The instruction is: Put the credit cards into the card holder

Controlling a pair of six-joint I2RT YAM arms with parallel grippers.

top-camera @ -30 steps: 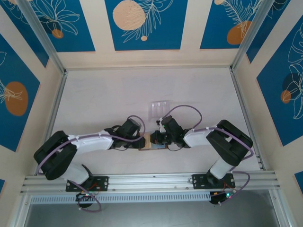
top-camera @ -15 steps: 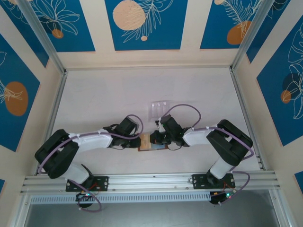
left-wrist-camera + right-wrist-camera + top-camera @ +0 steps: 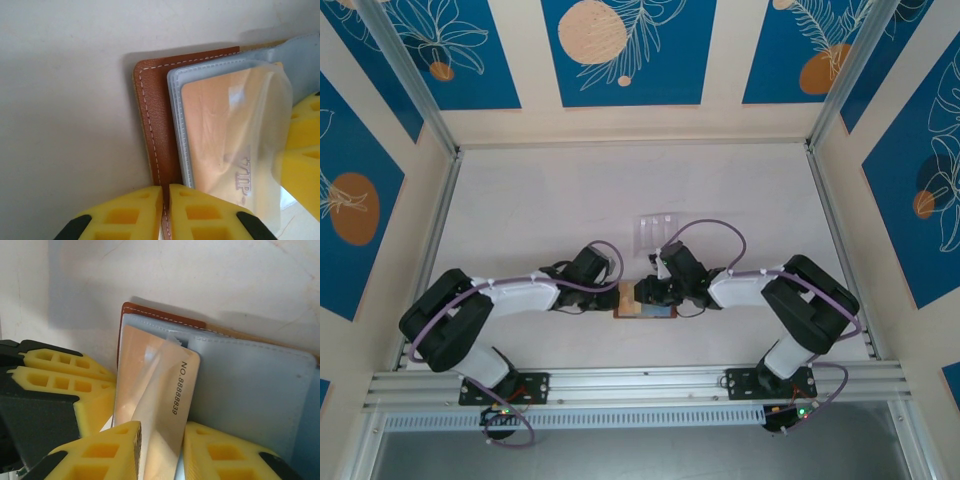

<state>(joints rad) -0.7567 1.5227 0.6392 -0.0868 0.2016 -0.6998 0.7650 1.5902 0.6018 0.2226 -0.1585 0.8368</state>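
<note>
Insertion was the step in hand: your left gripper pinched the stitched edge of the reddish-brown leather card holder on the white table, while your right gripper was opening around the tan plastic card, partly inside the clear sleeve. Next, you needed a straight, deeper push.

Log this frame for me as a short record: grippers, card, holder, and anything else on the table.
left gripper: shut on the card holder at its brown edge
right gripper: opening around the tan card
tan card: numbered, partly under the holder's clear pocket film
card holder: open, lying on the table
clear plastic box: beyond the holder, untouched
</note>
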